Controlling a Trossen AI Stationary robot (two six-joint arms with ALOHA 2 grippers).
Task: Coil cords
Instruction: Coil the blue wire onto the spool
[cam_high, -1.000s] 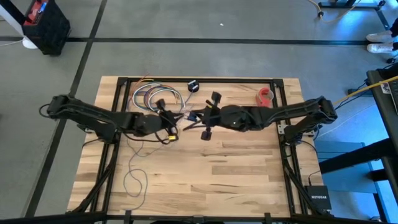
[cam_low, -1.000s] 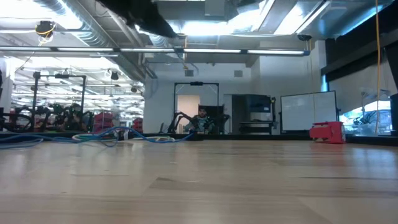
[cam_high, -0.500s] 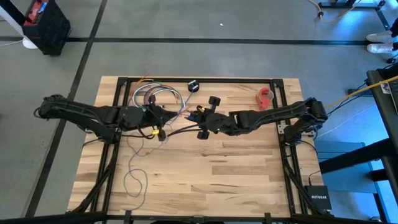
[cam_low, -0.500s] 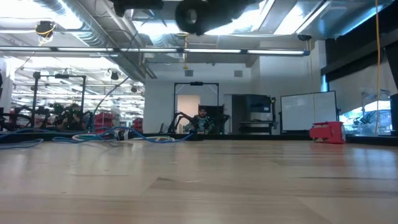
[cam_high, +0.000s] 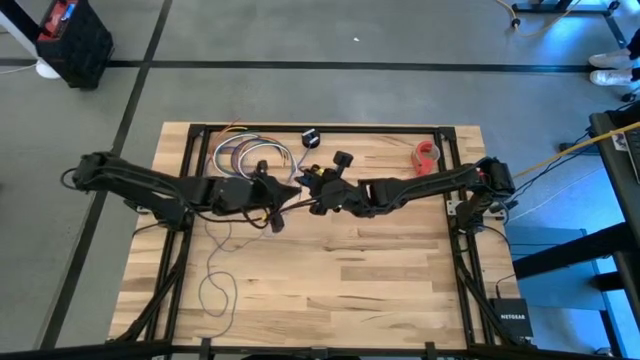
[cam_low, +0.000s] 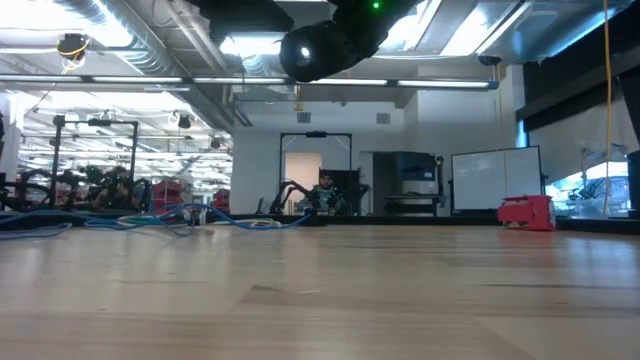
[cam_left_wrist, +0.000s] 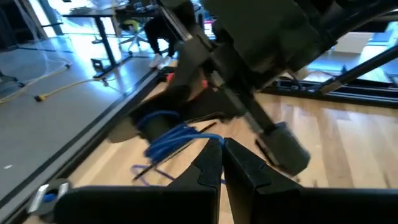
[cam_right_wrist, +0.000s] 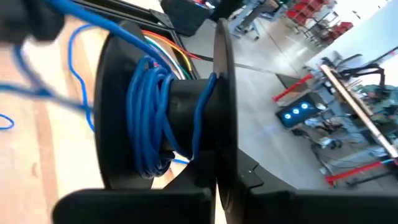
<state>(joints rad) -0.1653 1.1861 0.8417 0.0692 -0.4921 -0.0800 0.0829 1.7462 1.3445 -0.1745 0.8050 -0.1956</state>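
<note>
The cords are one thin blue-lavender cable. Part of it is wound on a black spool (cam_right_wrist: 180, 106), and the rest trails slack onto the table (cam_high: 215, 290) at the near left. My right gripper (cam_right_wrist: 217, 186) reaches in from the table's right and is shut on the spool (cam_high: 312, 186) above the table's far middle. My left gripper (cam_left_wrist: 222, 152) comes from the left to meet it (cam_high: 290, 192) and is shut on the cable beside the spool (cam_left_wrist: 165, 121). My left gripper pinches the cable (cam_left_wrist: 198, 135) at its fingertips, close to the spool, coming roughly level from the table's left. Whether it has one strand or several I cannot tell. From the fingers the cable runs onto the spool. My right gripper pinches the rim of one spool flange (cam_right_wrist: 220, 149) between its two fingers, coming from the table's right and slanting slightly down. The spool is lifted clear of the table, with its wound hub beside the fingers.
A bundle of multicoloured looped wires (cam_high: 245, 155) lies at the far left. A separate small black disc (cam_high: 310, 138) sits near the far edge. A red tape roll (cam_high: 427, 155) stands at the far right. The near half of the wooden table (cam_high: 350, 290) is bare except for the trailing cable.
My right gripper has carried the spool down, turning as it went; its dark underside now shows at the top of the low view. My left gripper swung toward the left, came back to the spool and rolled, keeping hold of the cable.
</note>
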